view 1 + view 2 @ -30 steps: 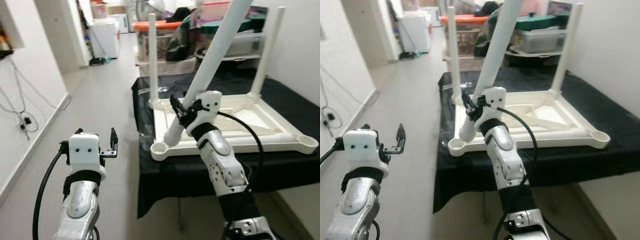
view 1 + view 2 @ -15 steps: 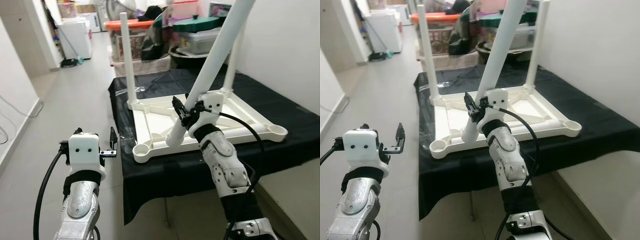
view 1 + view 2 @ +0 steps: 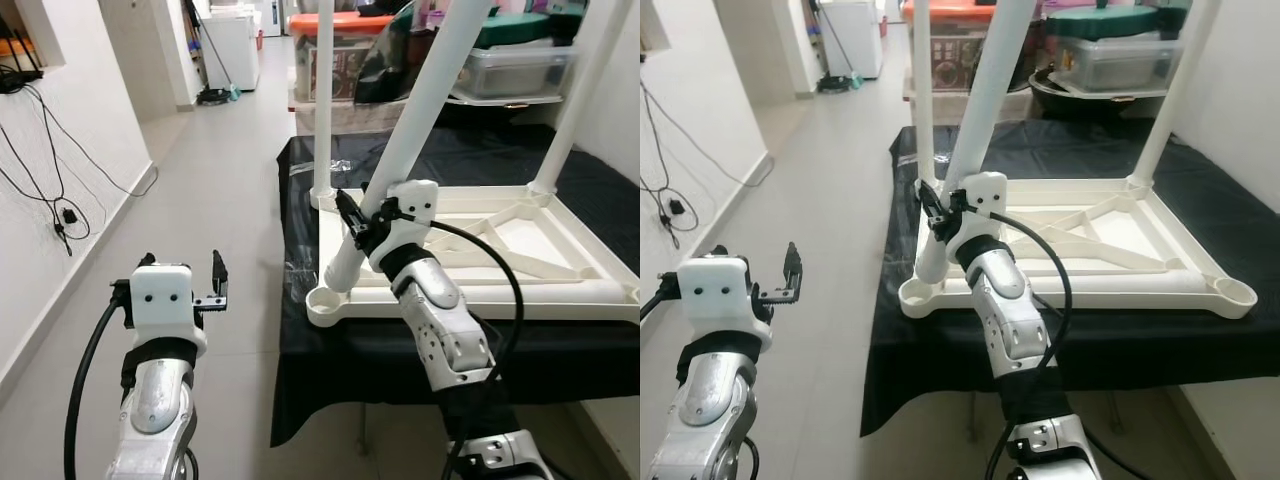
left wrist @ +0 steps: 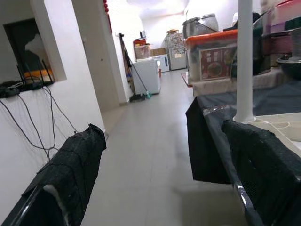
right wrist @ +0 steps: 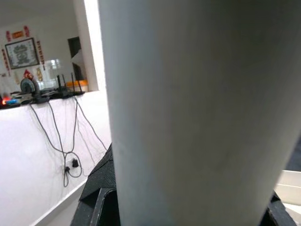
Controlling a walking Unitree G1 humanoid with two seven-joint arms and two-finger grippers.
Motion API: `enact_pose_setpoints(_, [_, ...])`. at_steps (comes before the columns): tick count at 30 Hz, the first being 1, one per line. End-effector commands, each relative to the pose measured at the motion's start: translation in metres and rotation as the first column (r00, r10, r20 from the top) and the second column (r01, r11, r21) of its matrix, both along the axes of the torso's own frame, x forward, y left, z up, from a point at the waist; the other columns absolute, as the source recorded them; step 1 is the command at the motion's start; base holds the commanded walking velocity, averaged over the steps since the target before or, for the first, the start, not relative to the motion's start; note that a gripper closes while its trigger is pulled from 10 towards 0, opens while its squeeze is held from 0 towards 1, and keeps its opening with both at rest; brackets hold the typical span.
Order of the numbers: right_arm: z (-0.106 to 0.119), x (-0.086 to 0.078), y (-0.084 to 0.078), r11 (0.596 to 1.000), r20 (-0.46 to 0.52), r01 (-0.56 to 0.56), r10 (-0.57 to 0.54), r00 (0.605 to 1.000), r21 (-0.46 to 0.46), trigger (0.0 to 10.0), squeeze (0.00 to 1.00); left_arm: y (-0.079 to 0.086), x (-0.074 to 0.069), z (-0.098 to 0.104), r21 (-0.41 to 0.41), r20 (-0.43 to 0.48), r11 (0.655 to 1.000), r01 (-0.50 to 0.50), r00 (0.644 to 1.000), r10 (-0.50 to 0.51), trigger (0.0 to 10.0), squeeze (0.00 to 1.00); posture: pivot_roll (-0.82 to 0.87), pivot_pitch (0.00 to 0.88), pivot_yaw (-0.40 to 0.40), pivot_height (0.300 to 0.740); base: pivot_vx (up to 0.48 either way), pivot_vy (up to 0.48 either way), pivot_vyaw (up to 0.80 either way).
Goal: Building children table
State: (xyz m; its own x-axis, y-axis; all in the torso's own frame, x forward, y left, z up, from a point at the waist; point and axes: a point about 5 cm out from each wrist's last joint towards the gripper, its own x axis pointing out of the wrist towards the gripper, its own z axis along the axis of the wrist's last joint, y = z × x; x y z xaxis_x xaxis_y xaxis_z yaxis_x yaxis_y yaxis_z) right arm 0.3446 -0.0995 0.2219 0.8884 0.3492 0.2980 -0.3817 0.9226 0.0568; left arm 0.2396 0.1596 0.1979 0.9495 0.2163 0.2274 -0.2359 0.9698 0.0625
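Left eye view: right gripper (image 3: 358,222) jaws pinch tilted leg (image 3: 420,120); left gripper (image 3: 216,285) jaws spread.

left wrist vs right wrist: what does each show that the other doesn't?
Left wrist: its open fingers framing the tiled floor, the black cloth at the table edge, one upright leg and a white fridge down the hall.
Right wrist: the tilted leg gripped close up, and a framed picture on the wall.
Both: white wall with dangling cables.
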Motion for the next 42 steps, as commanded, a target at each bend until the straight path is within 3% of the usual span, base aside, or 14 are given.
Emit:
enact_pose_setpoints(1, [0.005, 0.001, 0.003, 1.000, 0.012, -0.010, 0.010, 1.000, 0.008, 10.0, 0.00, 0.002, 0.000, -0.001, 0.008, -0.011, 1.000, -0.011, 1.000, 0.011, 10.0, 0.00, -0.05, 0.000, 0.016, 0.740, 0.000, 0.000, 0.00])
enact_pose_setpoints(26, [0.004, 0.002, 0.005, 1.000, 0.007, -0.007, 0.007, 1.000, 0.002, 10.0, 0.00, 0.003, 0.002, 0.000, 0.005, -0.013, 1.000, -0.013, 1.000, 0.013, 10.0, 0.00, -0.04, 0.012, 0.011, 0.740, 0.321, 0.000, 0.00])
enact_pose_setpoints(32, [0.005, 0.003, 0.004, 1.000, 0.009, -0.007, 0.007, 1.000, 0.005, 10.0, 0.00, 0.006, 0.002, -0.001, 0.001, -0.018, 0.999, -0.047, 0.999, 0.047, 10.0, 0.00, -0.04, 0.016, 0.009, 0.740, 0.000, 0.000, 0.00])
enact_pose_setpoints(37, [0.010, 0.004, 0.005, 0.996, 0.009, -0.064, 0.064, 0.998, 0.054, 10.0, 0.00, 0.006, 0.003, -0.001, -0.008, -0.022, 0.999, -0.050, 0.999, 0.050, 10.0, 0.00, -0.05, 0.017, 0.010, 0.740, 0.000, 0.000, 0.00])
enact_pose_setpoints(39, [0.017, 0.007, 0.007, 0.986, 0.026, -0.150, 0.149, 0.989, 0.067, 10.0, 0.00, 0.004, 0.003, -0.003, -0.012, -0.032, 0.999, -0.029, 0.999, 0.029, 10.0, 0.00, -0.04, 0.018, 0.008, 0.740, 0.000, 0.000, 0.00])
enact_pose_setpoints(40, [0.024, 0.011, 0.010, 0.968, 0.042, -0.252, 0.251, 0.967, 0.009, 10.0, 0.00, 0.002, 0.000, -0.004, -0.014, -0.033, 1.000, 0.004, 0.999, -0.005, 10.0, 0.00, -0.04, 0.026, 0.006, 0.740, 0.000, 0.000, 0.00])
enact_pose_setpoints(42, [0.024, 0.011, 0.010, 0.966, 0.043, -0.260, 0.259, 0.965, 0.003, 10.0, 0.00, 0.002, 0.000, -0.004, -0.014, -0.033, 1.000, 0.007, 0.999, -0.007, 10.0, 0.00, -0.04, 0.026, 0.006, 0.740, 0.000, 0.000, 0.00])
